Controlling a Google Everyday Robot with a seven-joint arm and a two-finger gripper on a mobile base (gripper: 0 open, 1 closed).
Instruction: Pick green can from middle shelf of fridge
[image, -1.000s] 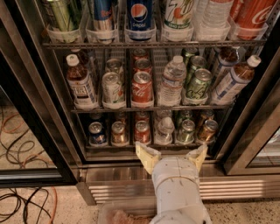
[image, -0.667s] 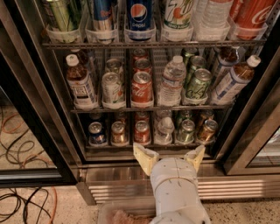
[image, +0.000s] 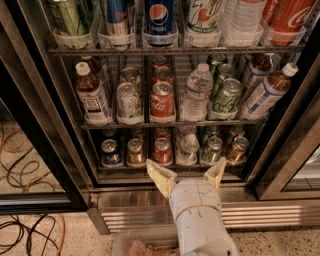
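Observation:
The green can (image: 226, 97) stands at the front of its lane on the middle shelf (image: 135, 124) of the fridge (image: 60, 130), right of centre, between a clear water bottle and a tilted brown-drink bottle. More green cans stand behind it. My gripper (image: 188, 176) is open and empty, low in the view, in front of the bottom shelf and above the louvred base. It is well below the green can and a little to its left.
On the middle shelf there is also a red Coca-Cola can (image: 162, 100), a pale can (image: 128, 101), a water bottle (image: 196, 92) and a brown bottle (image: 91, 95). The bottom shelf holds several cans. The open door frame (image: 287, 150) is at the left. Cables (image: 20, 150) lie on the floor at the left.
My gripper has shifted slightly to the left, still open and at the same height. Nothing in the fridge has moved.

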